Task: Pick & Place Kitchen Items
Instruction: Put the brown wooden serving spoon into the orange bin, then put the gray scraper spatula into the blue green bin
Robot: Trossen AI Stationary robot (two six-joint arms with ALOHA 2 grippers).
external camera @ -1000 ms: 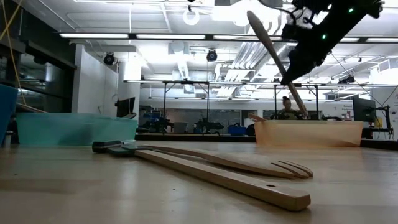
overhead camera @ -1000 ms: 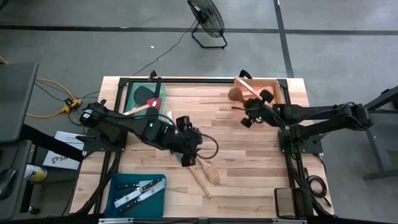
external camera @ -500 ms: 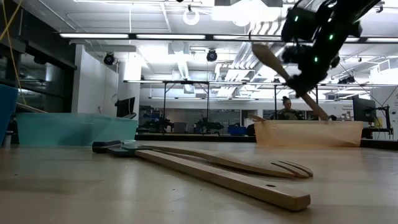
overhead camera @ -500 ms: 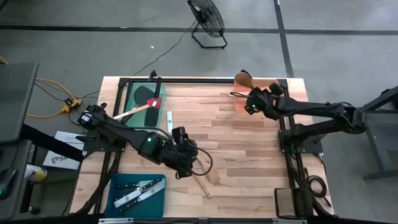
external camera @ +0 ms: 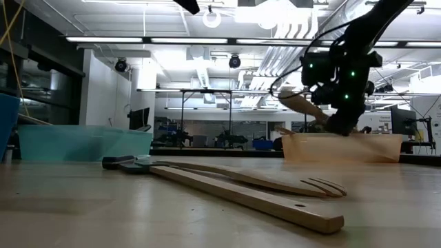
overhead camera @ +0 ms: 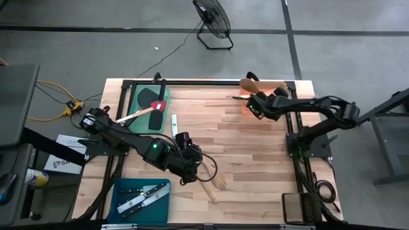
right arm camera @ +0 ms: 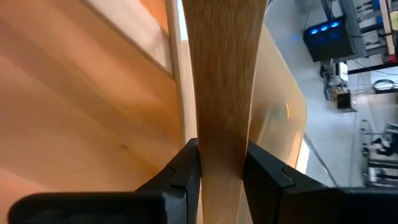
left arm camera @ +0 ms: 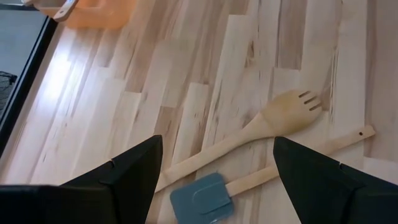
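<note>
My right gripper point(overhead camera: 255, 105) is shut on a pale wooden spoon point(overhead camera: 249, 84) at the orange tray point(overhead camera: 280, 89) in the far right corner. In the low view the spoon's head point(external camera: 293, 101) sticks out of the gripper point(external camera: 339, 103) above the tray's wall point(external camera: 341, 147). My left gripper point(overhead camera: 185, 169) is open, hovering over a wooden fork-spoon point(left arm camera: 292, 112) and a grey-blue spatula with a wooden handle point(left arm camera: 202, 198). Both lie flat on the table, side by side, between the fingers in the left wrist view. My right gripper pinches the spoon's handle point(right arm camera: 222, 134) between its two fingers, which lie across it. The spoon is tilted, with its head higher and pointing toward the far edge. The gripper hides the handle's other end, so I cannot tell whether it touches the tray.
A green tray point(overhead camera: 144, 96) at the far left holds a black and a red-headed spatula, one pale handle jutting over its rim. A teal tray point(overhead camera: 121, 191) at the near left holds black-handled knives. A pale utensil point(overhead camera: 174, 122) lies on the table beside the green tray.
My right gripper has gone toward the far edge and down to the orange tray, tipping the spoon from steeply upright to nearly level. My left gripper has moved toward the near edge, over the fork-spoon and spatula.
</note>
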